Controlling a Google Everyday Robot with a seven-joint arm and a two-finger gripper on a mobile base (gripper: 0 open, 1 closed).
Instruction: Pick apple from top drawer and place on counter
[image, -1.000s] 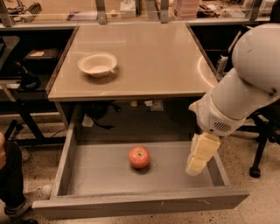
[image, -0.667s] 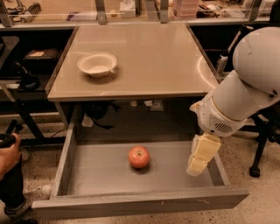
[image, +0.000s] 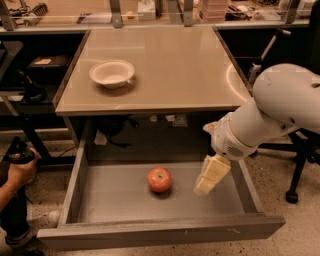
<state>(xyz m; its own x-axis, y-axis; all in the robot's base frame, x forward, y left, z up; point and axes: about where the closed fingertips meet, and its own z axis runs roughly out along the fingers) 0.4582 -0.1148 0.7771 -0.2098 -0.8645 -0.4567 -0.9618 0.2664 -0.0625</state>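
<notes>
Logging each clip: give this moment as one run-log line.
apple: on open top drawer floor, ungrasped | gripper: in drawer, beside apple, apart | counter: holds white bowl

The top drawer (image: 125, 206) stands open under the beige surface (image: 175, 60). The apple (image: 159, 179) sits on the drawer's grey bottom, about mid-width, dimple up. The tool (image: 204, 187) hangs tilted inside the drawer, nearer its right wall and clear of the apple. Above the drawer's left half, a white bowl (image: 112, 74) rests on the surface. A person's hand (image: 20, 169) shows outside the drawer's left wall.
</notes>
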